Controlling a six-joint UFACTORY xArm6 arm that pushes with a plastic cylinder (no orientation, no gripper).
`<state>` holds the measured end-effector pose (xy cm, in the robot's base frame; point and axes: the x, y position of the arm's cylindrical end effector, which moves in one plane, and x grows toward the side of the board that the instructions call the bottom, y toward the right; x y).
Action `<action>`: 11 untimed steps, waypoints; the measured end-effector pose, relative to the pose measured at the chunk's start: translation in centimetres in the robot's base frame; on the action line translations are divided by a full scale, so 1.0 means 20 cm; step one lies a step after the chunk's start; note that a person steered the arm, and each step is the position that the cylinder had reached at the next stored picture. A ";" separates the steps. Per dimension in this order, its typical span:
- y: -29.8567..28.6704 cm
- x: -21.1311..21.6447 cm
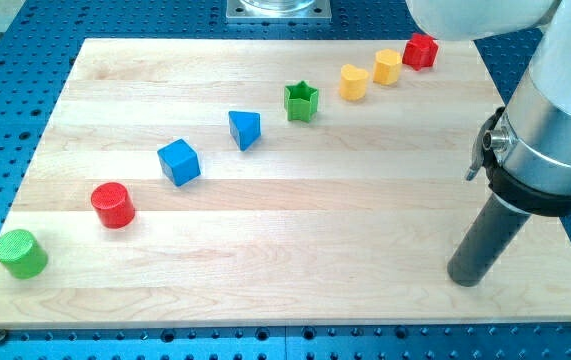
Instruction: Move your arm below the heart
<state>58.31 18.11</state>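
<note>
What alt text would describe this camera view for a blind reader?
A dark rod's tip rests at a wooden board's lower right, far from eight small blocks strung diagonally from a green cylinder at lower left to a red block at upper right.

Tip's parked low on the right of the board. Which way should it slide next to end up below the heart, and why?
Probably up the view and to the left. My tip sits near the board's bottom right, while the yellow heart lies near the view's top, between the green star and a second yellow block. The wood between shows no blocks, so stopping just under the heart looks safe.
</note>
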 end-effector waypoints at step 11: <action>-0.16 -0.60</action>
